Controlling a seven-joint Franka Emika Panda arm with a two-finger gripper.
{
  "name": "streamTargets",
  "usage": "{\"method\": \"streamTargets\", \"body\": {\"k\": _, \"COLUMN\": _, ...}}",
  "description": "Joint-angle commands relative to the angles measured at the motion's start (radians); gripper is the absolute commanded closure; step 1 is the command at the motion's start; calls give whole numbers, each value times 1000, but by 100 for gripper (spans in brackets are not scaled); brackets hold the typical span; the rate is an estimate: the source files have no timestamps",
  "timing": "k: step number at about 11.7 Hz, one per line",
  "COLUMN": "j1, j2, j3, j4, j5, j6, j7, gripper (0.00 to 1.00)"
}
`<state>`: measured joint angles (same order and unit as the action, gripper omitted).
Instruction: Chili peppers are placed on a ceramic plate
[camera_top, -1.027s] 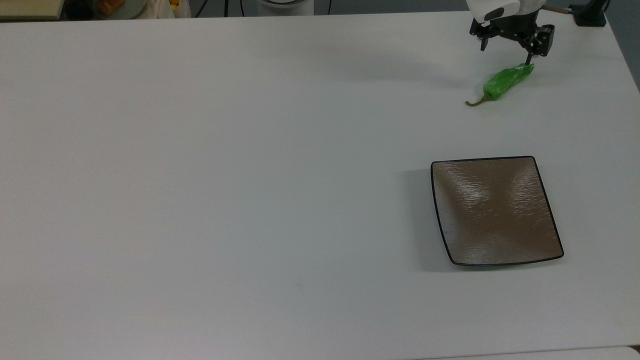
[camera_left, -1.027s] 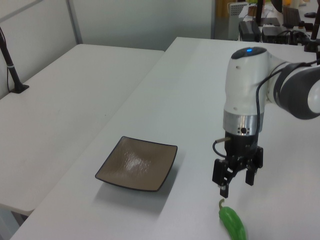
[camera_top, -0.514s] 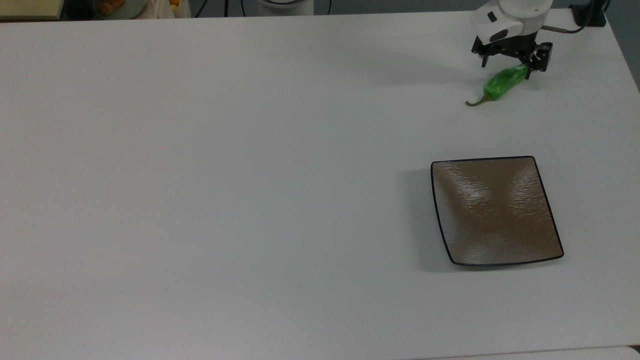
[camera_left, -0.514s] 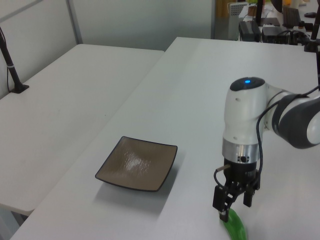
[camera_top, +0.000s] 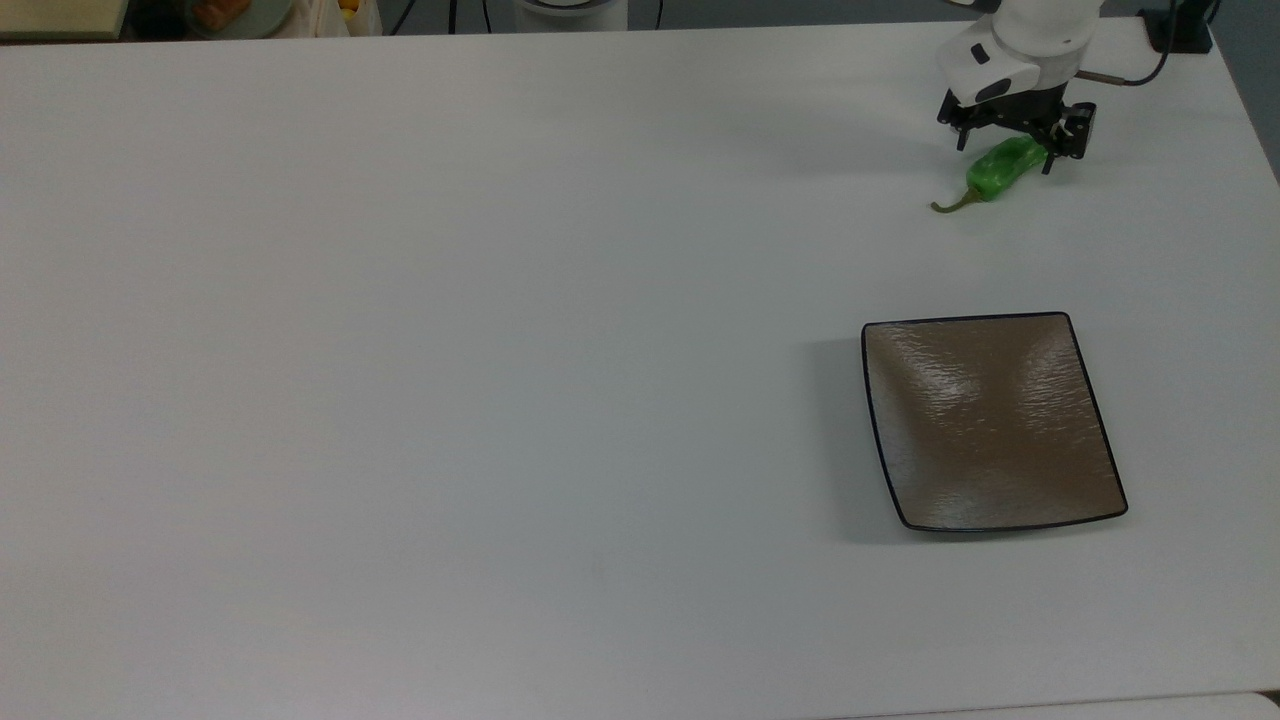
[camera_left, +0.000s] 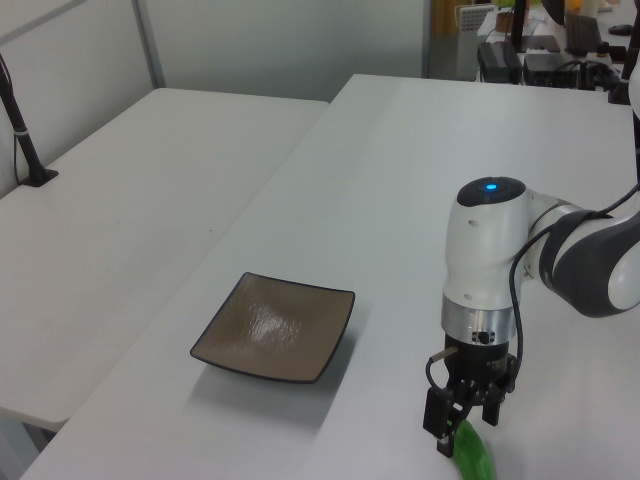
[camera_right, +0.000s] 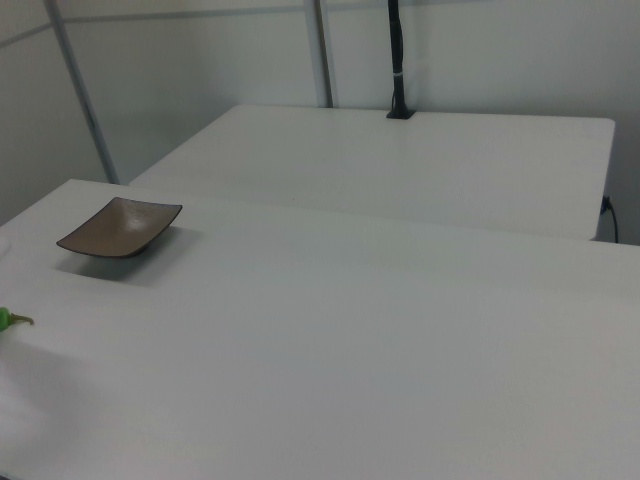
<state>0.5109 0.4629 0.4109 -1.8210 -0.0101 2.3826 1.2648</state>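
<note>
Pepper lies flat on the white table, well apart from the plate and beyond the plate's far edge in the top view, its thin stem curling toward the top view's left. I have the gripper down over the pepper's blunt end, fingers spread and straddling the green body, one on each side; nothing is gripped yet as far as I can judge, since the pepper appears to rest on the table. In the left view the fingers reach almost to the tabletop beside the pepper, which runs off the bottom of the picture. In the right view only the stem end peeks in at the edge, with the plate farther back on the same table.

The step in hand, as I read it, is the grasp. To do it well I would close across the pepper's narrow width, not along its length, and squeeze gently, because the glossy, wrinkled skin looks slippery and soft. My hold sits near one end, so the stem end may droop on the lift; I would raise it slowly and level, then carry it over the plate's middle and lower before letting go. The plate is bare.
</note>
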Motion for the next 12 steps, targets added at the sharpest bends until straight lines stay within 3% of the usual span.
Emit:
{"method": "streamTargets", "body": {"k": 1, "j1": 15, "j2": 17, "j3": -9, "j4": 2, "j5": -74, "j6": 30, "j7": 48, "gripper": 19}}
{"method": "streamTargets", "body": {"k": 3, "j1": 20, "j2": 25, "j3": -9, "j4": 3, "j5": -102, "j6": 33, "j7": 76, "gripper": 54}}
{"method": "streamTargets", "body": {"k": 4, "j1": 20, "j2": 25, "j3": -9, "j4": 3, "j5": -105, "j6": 33, "j7": 76, "gripper": 64}}
{"method": "streamTargets", "body": {"k": 9, "j1": 12, "j2": 20, "j3": -9, "j4": 12, "j5": -117, "j6": 30, "j7": 67, "gripper": 67}}
{"method": "streamTargets", "body": {"k": 12, "j1": -8, "j2": 11, "j3": -9, "j4": 68, "j5": -117, "j6": 18, "j7": 42, "gripper": 67}}
